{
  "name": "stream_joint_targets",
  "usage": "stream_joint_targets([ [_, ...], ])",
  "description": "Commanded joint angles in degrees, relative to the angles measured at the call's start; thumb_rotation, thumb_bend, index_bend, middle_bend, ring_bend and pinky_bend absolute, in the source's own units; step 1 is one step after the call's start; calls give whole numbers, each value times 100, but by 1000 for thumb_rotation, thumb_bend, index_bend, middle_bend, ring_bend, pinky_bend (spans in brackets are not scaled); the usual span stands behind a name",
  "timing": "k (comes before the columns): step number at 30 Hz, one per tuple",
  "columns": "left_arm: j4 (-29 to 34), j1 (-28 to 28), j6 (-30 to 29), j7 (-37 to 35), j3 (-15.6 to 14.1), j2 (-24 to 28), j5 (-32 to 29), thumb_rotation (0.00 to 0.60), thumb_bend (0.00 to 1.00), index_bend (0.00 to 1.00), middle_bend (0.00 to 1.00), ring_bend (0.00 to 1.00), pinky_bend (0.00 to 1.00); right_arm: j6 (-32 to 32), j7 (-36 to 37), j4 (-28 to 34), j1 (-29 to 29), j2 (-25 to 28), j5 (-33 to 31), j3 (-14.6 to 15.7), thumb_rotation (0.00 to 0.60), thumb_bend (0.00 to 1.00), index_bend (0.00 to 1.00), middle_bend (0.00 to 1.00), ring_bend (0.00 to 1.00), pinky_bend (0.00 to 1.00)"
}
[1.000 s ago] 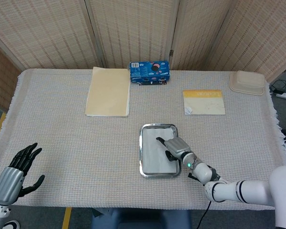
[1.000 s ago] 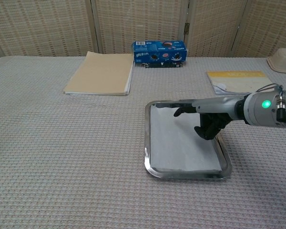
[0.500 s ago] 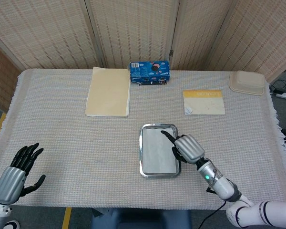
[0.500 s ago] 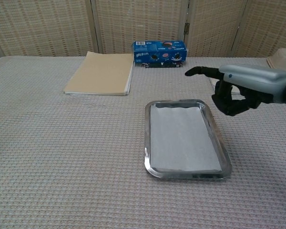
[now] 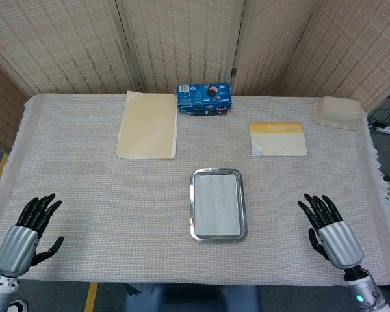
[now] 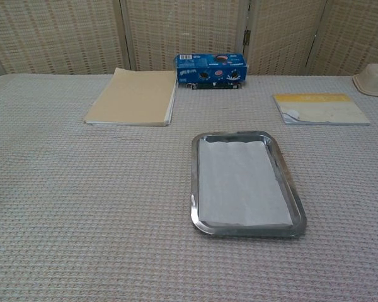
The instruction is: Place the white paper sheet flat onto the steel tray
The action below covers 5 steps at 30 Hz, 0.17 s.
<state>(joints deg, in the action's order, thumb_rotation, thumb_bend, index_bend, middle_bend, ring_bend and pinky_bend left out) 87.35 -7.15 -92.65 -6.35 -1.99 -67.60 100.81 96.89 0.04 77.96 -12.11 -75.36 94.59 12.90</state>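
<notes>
**A:** So where's the paper [image 6: 242, 182]?

**B:** Flat inside the tray [image 6: 194, 189], dead centre of the frame in both views. Its far edge looks a bit wavy in the chest view, and a strip of bare steel shows along the right side.

**A:** And the hands?

**B:** Only in the head view. Left hand [image 5: 21, 234] is in the bottom left corner, right hand [image 5: 331, 233] bottom right, both well apart from the tray, fingers spread, holding nothing. Their wrists are cut off by the bottom edge. The chest view shows neither.

**A:** Other stuff on the table?

**B:** Tan folder [image 5: 147, 124] upper left of the tray, blue box [image 5: 203, 97] at the top middle just beside it, print too small to read. Yellow booklet [image 5: 278, 138] to the upper right, and a beige container [image 5: 337, 112] in the far right corner, half cut off in the chest view.
</notes>
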Motion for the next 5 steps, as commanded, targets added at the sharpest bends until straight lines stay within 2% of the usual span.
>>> stream_joint_targets([
  [1,69,-22,139,77,-22,32,-86,600,417,0,0,0,0,-156,209,91,51,109,150,63,600,694,0,0,0,0],
  [5,169,-37,291,164,-27,102,-213,600,418,0,0,0,0,-359,140,169,72,143,145,-18,600,657,0,0,0,0],
])
